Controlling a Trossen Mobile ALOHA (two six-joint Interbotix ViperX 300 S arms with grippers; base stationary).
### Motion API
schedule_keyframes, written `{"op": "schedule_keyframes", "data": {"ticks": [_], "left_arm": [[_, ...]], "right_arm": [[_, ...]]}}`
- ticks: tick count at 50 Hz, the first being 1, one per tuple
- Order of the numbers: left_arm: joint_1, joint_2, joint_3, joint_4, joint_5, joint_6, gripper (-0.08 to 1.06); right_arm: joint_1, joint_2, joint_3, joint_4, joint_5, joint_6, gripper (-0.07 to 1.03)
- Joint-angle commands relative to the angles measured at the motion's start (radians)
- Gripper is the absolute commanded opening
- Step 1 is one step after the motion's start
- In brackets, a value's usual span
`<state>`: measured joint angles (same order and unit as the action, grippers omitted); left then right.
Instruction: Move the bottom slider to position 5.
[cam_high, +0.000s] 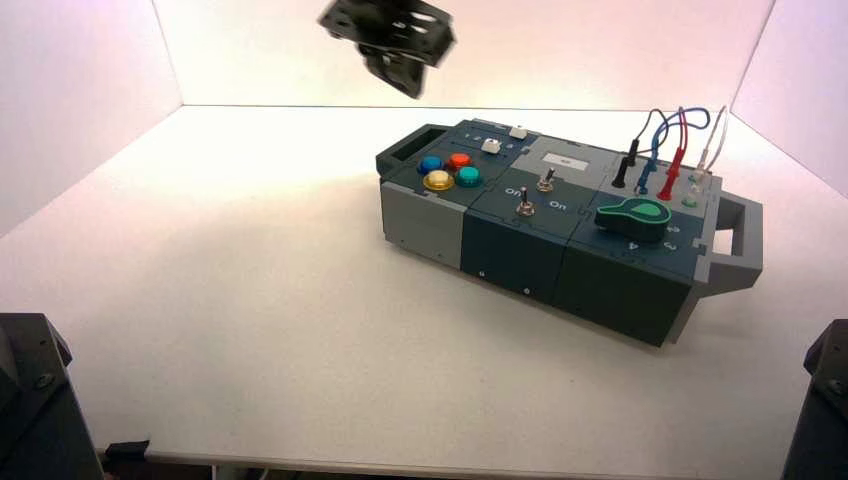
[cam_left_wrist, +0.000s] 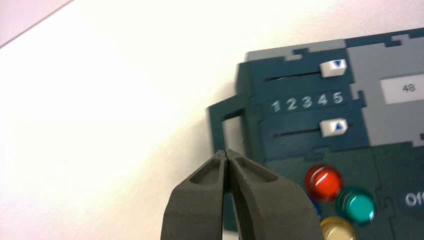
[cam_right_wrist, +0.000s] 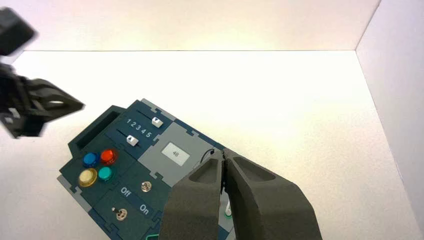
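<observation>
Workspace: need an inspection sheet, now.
Surface: white table, bare around the box.
Job's things: bottom slider, white knob under numeral 5; twin slider also at the 5 end.
Clutter: nothing seen.
Grippers: left gripper raised off the box's handle end, fingers shut, empty; right gripper above the box, fingers shut, empty.
Cables: black, blue, red and white leads plugged in at the box's right end.
Surroundings: plain white walls.

Table: plain white top (cam_high: 250, 300), white walls closing in round the back and both sides
On it: just the one dark blue box (cam_high: 560, 225), grey block at its left end, a handle on each end
Placement: right of centre, turned a bit askew
</observation>
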<state>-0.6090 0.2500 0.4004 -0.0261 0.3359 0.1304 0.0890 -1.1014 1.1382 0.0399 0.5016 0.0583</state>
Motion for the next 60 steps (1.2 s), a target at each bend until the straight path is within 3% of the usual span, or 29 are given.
{"op": "schedule_keyframes", "data": {"ticks": [1,12,60], "left_arm": [[-0.035,0.011,-0.066,-0.002,0.006,-0.002,-0.03],[-0.074,0.051,-0.114,-0.014,0.038,-0.002,-0.03],[-0.123,0.126,-0.137,-0.071,0.041,-0.002,-0.03]], "right_arm": [[0.005,0.017,-0.025,0.002,-0.005,-0.002,-0.02],[0.005,0.026,-0.026,0.002,-0.005,-0.002,-0.02],[0.003,0.028,-0.028,0.002,-0.005,0.0,-0.02]]}}
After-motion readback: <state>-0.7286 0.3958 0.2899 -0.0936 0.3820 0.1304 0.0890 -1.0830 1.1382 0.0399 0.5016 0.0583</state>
